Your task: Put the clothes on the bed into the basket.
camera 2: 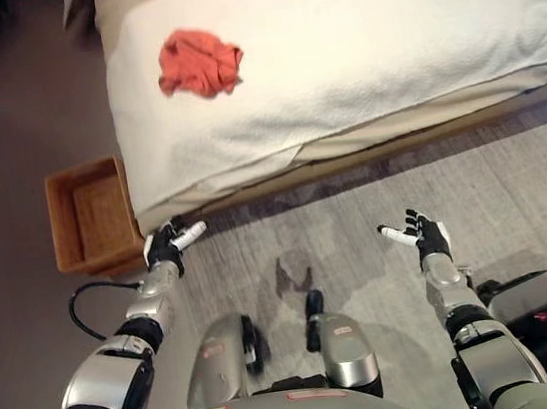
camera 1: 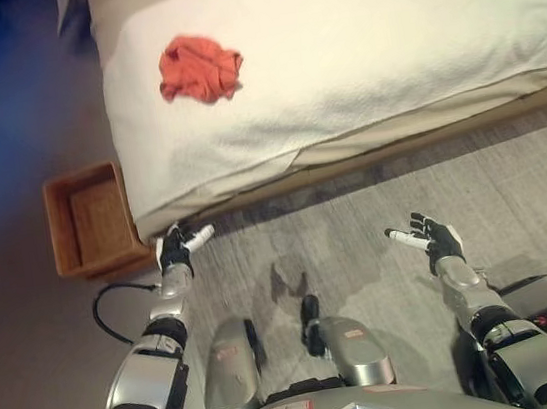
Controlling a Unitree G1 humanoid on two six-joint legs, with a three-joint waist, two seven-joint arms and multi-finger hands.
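A crumpled orange-red cloth (camera 1: pixel 199 68) lies on the white bed (camera 1: pixel 363 41), near its left side. A brown woven basket (camera 1: pixel 89 221) stands on the floor against the bed's left corner and looks empty. My left hand (camera 1: pixel 175 249) hovers over the floor just below the bed's corner, right of the basket, fingers relaxed and holding nothing. My right hand (camera 1: pixel 429 237) floats above the floor in front of the bed, fingers spread, also holding nothing. Both hands are well short of the cloth.
The bed's edge (camera 1: pixel 348 154) runs across the view with a dark gap beneath it. Grey wood-look floor (camera 1: pixel 359 244) lies between me and the bed. A darker floor strip (camera 1: pixel 4 149) runs along the bed's left side.
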